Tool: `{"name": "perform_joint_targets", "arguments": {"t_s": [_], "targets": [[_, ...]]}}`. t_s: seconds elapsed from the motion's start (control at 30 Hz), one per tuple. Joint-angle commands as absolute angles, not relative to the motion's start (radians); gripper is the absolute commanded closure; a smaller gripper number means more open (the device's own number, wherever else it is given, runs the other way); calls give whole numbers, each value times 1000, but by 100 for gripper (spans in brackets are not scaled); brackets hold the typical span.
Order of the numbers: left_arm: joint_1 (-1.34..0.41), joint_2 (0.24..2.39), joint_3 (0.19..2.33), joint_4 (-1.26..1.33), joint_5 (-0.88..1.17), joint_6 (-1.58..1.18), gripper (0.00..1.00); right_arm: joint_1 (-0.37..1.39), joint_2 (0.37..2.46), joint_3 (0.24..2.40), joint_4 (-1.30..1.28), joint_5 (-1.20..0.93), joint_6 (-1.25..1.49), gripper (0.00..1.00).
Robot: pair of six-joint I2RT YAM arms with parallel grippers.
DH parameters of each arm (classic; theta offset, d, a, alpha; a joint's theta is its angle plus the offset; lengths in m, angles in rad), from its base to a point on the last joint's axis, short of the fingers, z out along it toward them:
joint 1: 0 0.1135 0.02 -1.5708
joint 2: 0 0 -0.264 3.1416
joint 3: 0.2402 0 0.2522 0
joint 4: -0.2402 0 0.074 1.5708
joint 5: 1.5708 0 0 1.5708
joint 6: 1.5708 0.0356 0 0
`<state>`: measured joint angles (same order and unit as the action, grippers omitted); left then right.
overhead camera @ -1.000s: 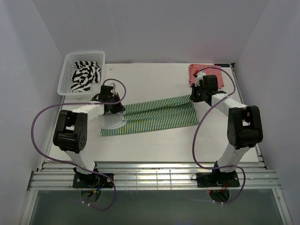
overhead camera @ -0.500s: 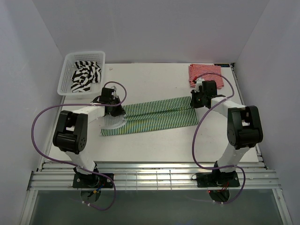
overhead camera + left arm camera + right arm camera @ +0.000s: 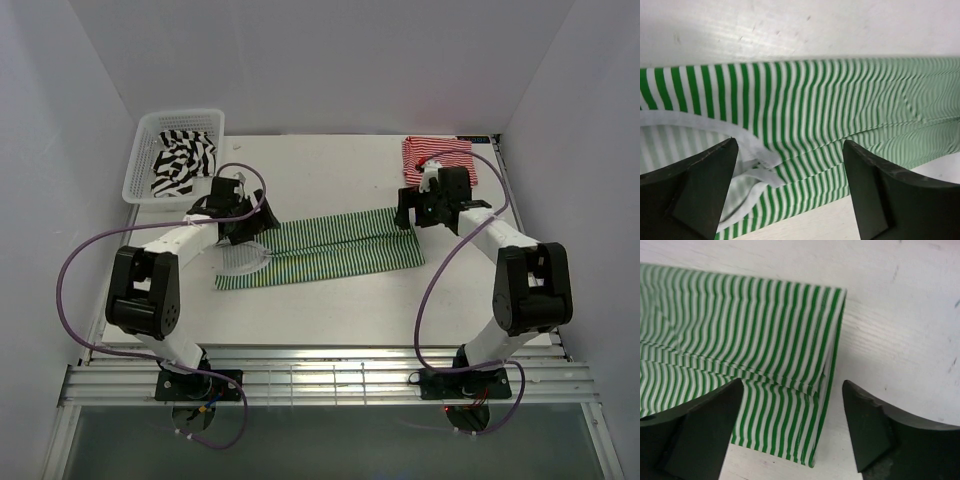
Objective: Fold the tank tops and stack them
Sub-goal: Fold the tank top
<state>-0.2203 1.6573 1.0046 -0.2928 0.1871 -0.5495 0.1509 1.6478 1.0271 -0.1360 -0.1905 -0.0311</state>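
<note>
Both arms outstretched above the green-striped top (image 3: 330,245) (jaws wide)

The green tank top (image 3: 330,245) has thin green and white stripes and a plain white band at its edge. The red tank top (image 3: 437,155) has thin red and white stripes. The black tank top (image 3: 185,162) has wide black and white stripes. The basket (image 3: 133,170) is white. The table (image 3: 330,305) is white too.

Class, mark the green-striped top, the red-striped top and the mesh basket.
green-striped top (image 3: 340,245): top view, middle of fabric.
red-striped top (image 3: 436,150): top view, far half.
mesh basket (image 3: 137,158): top view, left wall.
</note>
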Motion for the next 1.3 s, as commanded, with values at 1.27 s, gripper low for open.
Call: {"name": "perform_joint_targets", "arguments": {"t_s": [1.27], "targets": [[-412,2709,2256,-396,356,-586,2,635,1344,437,-37,-272,471,10]]}}
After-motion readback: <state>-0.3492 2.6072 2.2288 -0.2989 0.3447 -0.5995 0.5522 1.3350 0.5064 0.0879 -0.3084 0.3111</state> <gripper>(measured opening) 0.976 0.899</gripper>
